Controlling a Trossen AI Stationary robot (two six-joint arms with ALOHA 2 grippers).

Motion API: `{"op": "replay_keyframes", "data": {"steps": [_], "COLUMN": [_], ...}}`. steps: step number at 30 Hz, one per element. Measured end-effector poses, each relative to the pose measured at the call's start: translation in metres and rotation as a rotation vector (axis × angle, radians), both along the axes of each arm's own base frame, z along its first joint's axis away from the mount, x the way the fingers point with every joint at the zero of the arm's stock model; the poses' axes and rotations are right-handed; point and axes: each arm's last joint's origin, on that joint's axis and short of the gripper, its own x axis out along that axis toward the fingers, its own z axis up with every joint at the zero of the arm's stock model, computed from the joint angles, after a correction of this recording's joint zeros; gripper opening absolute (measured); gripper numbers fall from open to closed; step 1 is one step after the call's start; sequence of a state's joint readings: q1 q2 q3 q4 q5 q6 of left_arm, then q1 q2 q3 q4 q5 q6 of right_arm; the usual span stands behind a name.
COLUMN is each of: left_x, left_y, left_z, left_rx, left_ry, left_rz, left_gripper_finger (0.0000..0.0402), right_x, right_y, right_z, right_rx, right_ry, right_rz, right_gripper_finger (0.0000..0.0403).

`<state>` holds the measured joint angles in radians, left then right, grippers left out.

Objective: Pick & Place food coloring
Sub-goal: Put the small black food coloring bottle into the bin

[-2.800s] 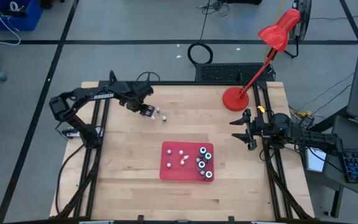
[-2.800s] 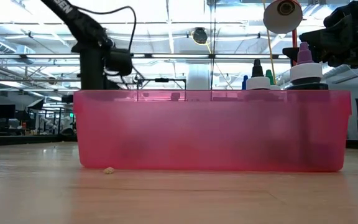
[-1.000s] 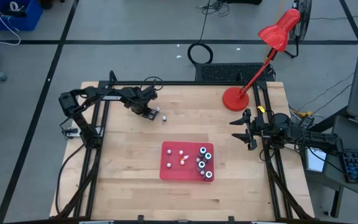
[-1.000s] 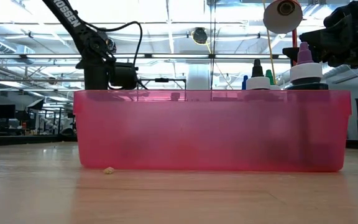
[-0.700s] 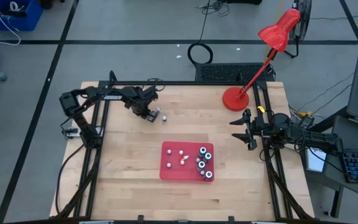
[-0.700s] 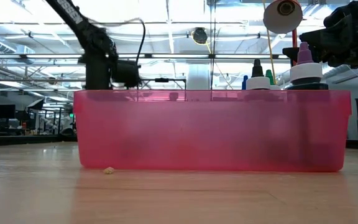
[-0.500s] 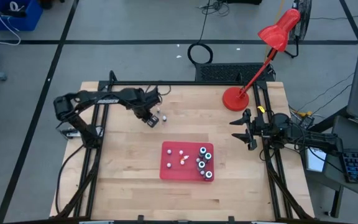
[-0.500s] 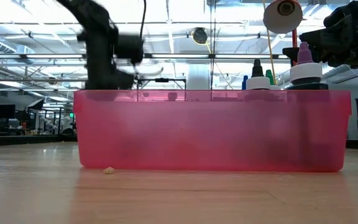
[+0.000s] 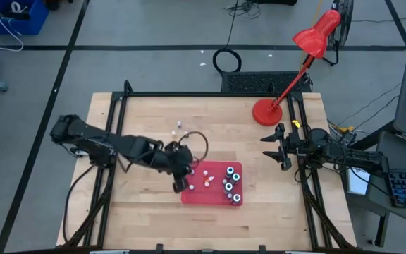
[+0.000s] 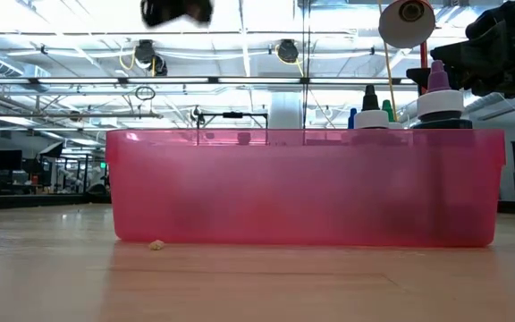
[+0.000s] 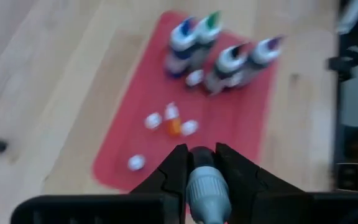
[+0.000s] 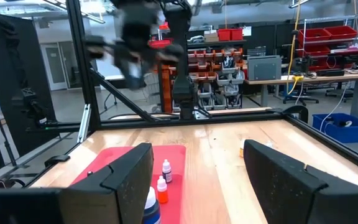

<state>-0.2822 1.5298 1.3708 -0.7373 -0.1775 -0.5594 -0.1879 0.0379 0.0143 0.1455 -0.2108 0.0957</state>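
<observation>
The red tray (image 9: pixel 214 192) lies in the middle of the table. In it stand several dark-bodied food coloring bottles (image 9: pixel 231 185) at its right end, with a few tiny white ones (image 9: pixel 206 176) to their left. Some tiny bottles stay on the wood farther back. My left gripper (image 9: pixel 180 185) moves over the tray's left edge, shut on a small grey-capped bottle (image 11: pixel 201 182). My right gripper (image 9: pixel 277 148) waits open at the table's right edge. My left gripper pinches the small bottle (image 11: pixel 202 186) between its two fingers (image 11: pixel 176 167), one on each side of it. The fingers slant down toward the table's right. The bottle is lifted clear, above the tray's left end (image 11: pixel 120 167).
A red desk lamp (image 9: pixel 314 34) stands on its round base (image 9: pixel 265 111) at the back right. A loop of the left arm's cable (image 9: pixel 197 144) hangs just behind the tray. In the low view the tray's pink wall (image 10: pixel 302 188) fills the middle, with a crumb (image 10: pixel 156 244) in front.
My left gripper has taken one of the tiny bottles off the wood at the back left. It has lifted the bottle and swung toward the near right, still moving over the tray's left edge. The other bottles stay where they were.
</observation>
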Motion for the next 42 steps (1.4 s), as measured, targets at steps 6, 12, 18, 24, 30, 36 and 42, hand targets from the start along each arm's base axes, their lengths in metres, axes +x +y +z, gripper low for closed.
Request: {"op": "replay_keyframes", "data": {"steps": [6, 12, 18, 24, 30, 36, 42], "left_x": [0.034, 0.078, 0.103, 0.115, 0.12, 0.115, 0.112], "left_y": [-0.032, -0.039, -0.046, -0.052, -0.059, -0.057, -0.049], "left_z": [0.041, 0.028, -0.033, -0.077, -0.102, -0.115, -0.139], "left_rx": [0.102, 0.22, 0.293, 0.295, 0.296, 0.311, 0.293], "left_ry": [-0.024, 0.146, 0.396, 0.523, 0.578, 0.623, 0.661], "left_rz": [-0.084, -0.121, -0.168, -0.159, -0.176, -0.153, -0.144], "left_gripper_finger": [0.0065, 0.0065, 0.0065, 0.0065, 0.0065, 0.0065, 0.0065], "right_x": [0.0, 0.0, 0.0, 0.0, 0.0, 0.0, 0.0], "right_y": [0.0, 0.0, 0.0, 0.0, 0.0, 0.0, 0.0], "right_z": [0.0, 0.0, -0.001, -0.001, 0.0, 0.0, -0.001], "right_rx": [0.001, 0.001, 0.002, 0.001, 0.001, 0.001, 0.001], "right_ry": [0.001, 0.003, 0.007, 0.006, 0.006, 0.005, 0.006], "right_rz": [0.0, 0.0, 0.0, 0.0, 0.0, 0.0, 0.0], "right_gripper_finger": [0.0238, 0.0238, 0.0238, 0.0238, 0.0238, 0.0238, 0.0238]}}
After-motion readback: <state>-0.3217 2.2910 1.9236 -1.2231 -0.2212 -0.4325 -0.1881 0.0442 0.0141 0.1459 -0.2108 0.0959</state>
